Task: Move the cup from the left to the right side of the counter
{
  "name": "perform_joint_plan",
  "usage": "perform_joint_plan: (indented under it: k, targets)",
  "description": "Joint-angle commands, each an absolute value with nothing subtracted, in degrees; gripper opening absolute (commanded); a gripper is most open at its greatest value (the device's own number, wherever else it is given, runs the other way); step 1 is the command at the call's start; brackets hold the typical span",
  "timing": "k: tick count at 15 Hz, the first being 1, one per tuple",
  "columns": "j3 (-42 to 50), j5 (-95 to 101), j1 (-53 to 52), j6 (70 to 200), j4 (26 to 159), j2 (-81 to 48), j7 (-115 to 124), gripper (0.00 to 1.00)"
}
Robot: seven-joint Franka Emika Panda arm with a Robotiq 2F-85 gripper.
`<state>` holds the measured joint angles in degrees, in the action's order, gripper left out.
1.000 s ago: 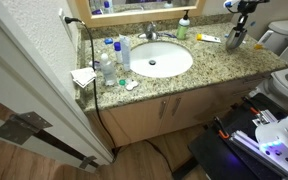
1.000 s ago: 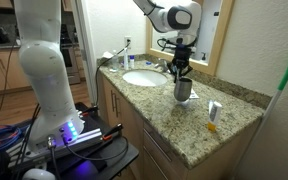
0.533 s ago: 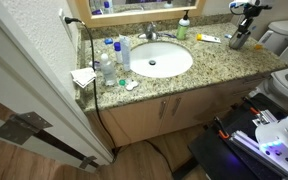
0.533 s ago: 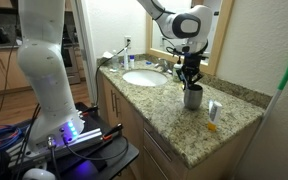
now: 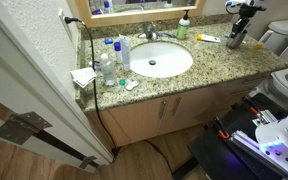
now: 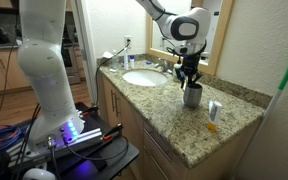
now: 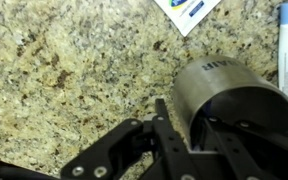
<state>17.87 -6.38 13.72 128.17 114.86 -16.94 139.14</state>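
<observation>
The cup (image 5: 235, 41) is a dark grey tumbler standing upright on the right part of the speckled granite counter (image 5: 216, 66). It also shows in an exterior view (image 6: 192, 97) and fills the right of the wrist view (image 7: 229, 95). My gripper (image 6: 190, 80) comes down on it from above, also seen in an exterior view (image 5: 240, 27). In the wrist view the gripper (image 7: 189, 125) has one finger outside the cup's wall and one inside, opening to release the rim.
A white oval sink (image 5: 156, 60) sits mid-counter, with a clear white-capped bottle and a white blue-capped one (image 5: 107, 68) at its left. A toothpaste tube (image 6: 213, 112) and a white packet (image 7: 189, 12) lie close to the cup. A toilet (image 5: 284, 40) stands beyond the counter's right end.
Over the last second my gripper carried the cup further along the counter's right end and lower. Since half a second ago almost nothing has moved.
</observation>
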Motion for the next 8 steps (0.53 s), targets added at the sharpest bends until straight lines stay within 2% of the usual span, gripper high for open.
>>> perform_joint_plan:
  k: [1,6,8]
  targets:
    - [17.66,-9.22,14.44,127.6,114.94,-15.51,138.22,0.59]
    - [19.27,-5.21,13.59,126.66,115.74,-10.09,140.83,0.93]
    - [18.67,-4.83,13.73,126.17,116.7,-6.56,138.48,1.0]
